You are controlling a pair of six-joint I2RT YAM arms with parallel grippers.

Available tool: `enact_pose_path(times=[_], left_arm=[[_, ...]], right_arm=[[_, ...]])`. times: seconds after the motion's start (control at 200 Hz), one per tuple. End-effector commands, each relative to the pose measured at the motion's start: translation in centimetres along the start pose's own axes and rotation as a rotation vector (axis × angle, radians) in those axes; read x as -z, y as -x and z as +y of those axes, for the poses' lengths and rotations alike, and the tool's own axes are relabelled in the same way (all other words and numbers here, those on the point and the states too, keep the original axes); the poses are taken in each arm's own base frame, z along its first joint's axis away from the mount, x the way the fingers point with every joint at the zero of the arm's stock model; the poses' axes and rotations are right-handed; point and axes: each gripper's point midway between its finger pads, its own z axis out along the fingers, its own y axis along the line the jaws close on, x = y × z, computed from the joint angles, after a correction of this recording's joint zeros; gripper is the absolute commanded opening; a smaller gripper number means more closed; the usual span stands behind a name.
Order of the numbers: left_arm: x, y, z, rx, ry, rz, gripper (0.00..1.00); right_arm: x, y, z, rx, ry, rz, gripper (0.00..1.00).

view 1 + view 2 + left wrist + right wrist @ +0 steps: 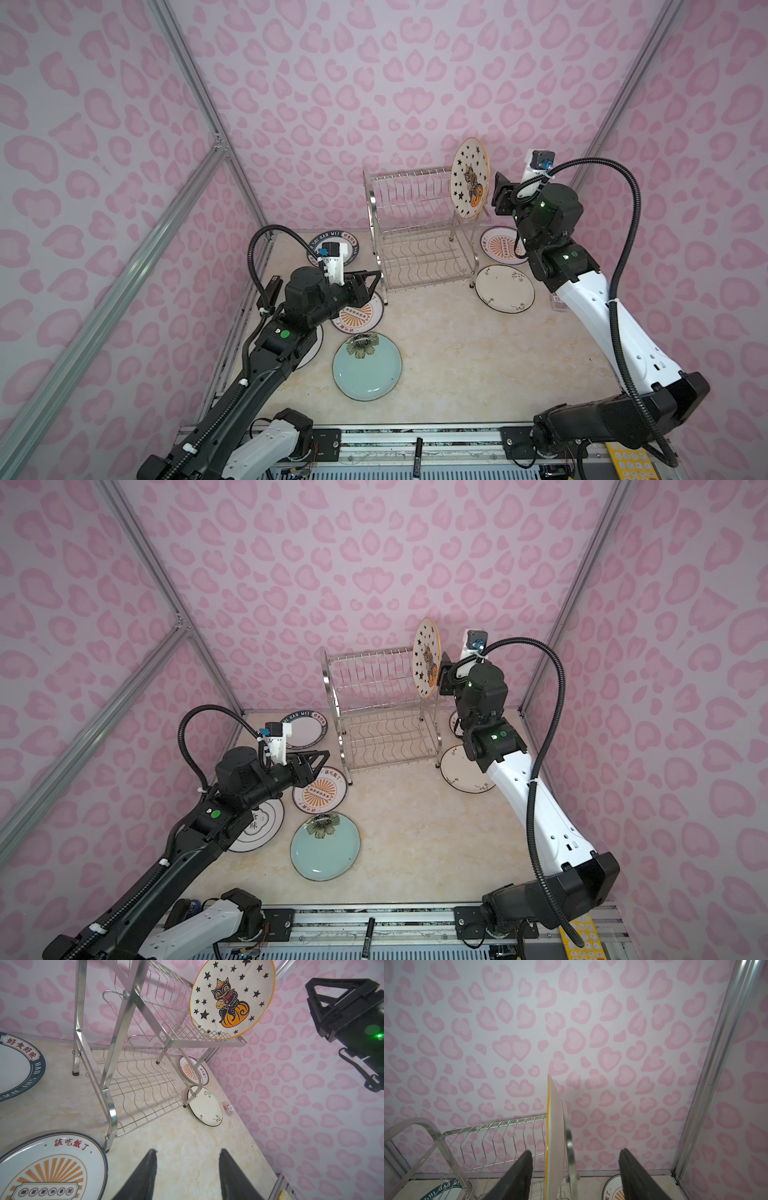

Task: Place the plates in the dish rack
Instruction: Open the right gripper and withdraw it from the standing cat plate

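Standing in the end slot of the dish rack (126, 1014) upper tier, the star-and-cat plate (230, 997) rests untouched between the wide jaws of my right gripper (575, 1151), my left gripper (188, 1150) parted, empty; stiff, slick, breakable, I'd judge, so pinch its rim

I am holding my left arm (249, 390) low and stretched forward, its wrist (309, 293) roughly level. I am pointing my left gripper (188, 1150) to the right with the fingers (143, 1176) standing apart (a clear gap shows between them). I am holding my right arm (590, 320) much higher, bent upward at the elbow. I am pointing my right gripper (575, 1150) forward, and in its wrist view both jaws are standing spread wide.
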Motion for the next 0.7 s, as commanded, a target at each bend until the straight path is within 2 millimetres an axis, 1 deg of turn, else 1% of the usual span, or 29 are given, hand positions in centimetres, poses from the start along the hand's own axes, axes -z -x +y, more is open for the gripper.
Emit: enact_pose_path(times=[0.0,0.005,0.015,0.16,0.26,0.405,0.54,0.615,0.7], left_arm=[[-0.5,-0.1,0.5,-0.012,0.015,-0.008,0.51],[-0.5,0.0,0.5,-0.012,0.016,-0.009,0.51],[-0.6,-0.1,0.6,-0.012,0.018,-0.008,0.51],[-1.6,-1.3,2.0,-0.001,0.062,0.020,0.50],[-2.4,-2.3,2.9,0.006,0.088,0.045,0.50],[-3.1,-3.5,4.0,0.010,0.136,0.066,0.49],[-3.8,-4.7,4.7,0.013,0.166,0.090,0.49],[-4.4,-5.5,5.1,0.018,0.174,0.099,0.49],[-5.3,-6.8,5.5,0.038,0.172,0.106,0.49]], right_arm=[[0.7,0.1,-0.5,-0.065,0.034,-0.012,0.66],[0.7,-0.6,-0.6,-0.065,0.032,0.001,0.66],[0.8,-1.1,-0.8,-0.067,0.031,0.011,0.66],[1.5,-3.3,-3.3,-0.157,0.042,0.048,0.66],[1.6,-5.6,-4.8,-0.205,0.041,0.094,0.66],[1.9,-9.6,-6.1,-0.230,0.023,0.179,0.66],[2.1,-14.0,-7.2,-0.280,0.009,0.277,0.66],[2.4,-16.9,-7.9,-0.315,-0.006,0.338,0.65],[3.2,-20.1,-9.4,-0.368,-0.032,0.401,0.65]])
